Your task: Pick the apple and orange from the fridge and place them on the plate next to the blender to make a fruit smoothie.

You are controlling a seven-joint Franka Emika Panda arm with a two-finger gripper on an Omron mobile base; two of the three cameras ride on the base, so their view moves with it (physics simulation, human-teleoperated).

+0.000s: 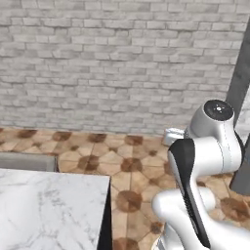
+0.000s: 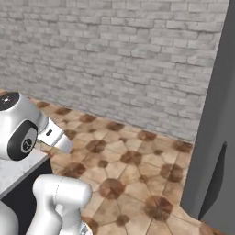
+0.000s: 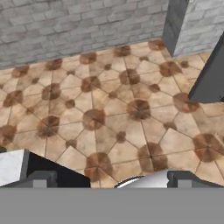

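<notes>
While the arm sits folded over its base, nothing of the fruit, plate or blender is before the cameras, so this looks like travel or searching rather than picking.

In the left base view a white marble counter (image 1: 49,210) fills the seven o'clock corner, with patterned floor tiles (image 1: 122,166) beyond it and a grey brick wall (image 1: 112,63) across the top. At three o'clock a dark grey upright edge, probably the fridge (image 1: 239,88), rises behind the arm's shoulder.

In the right base view that same tall grey body stands at three to four o'clock, closed side toward the robot.

In the hand view the gripper (image 3: 109,180) points down at bare floor, its jaws spread wide with nothing between them, sensibly ready for a first grasp. I judge the apple and orange are inside the fridge, unseen.
</notes>
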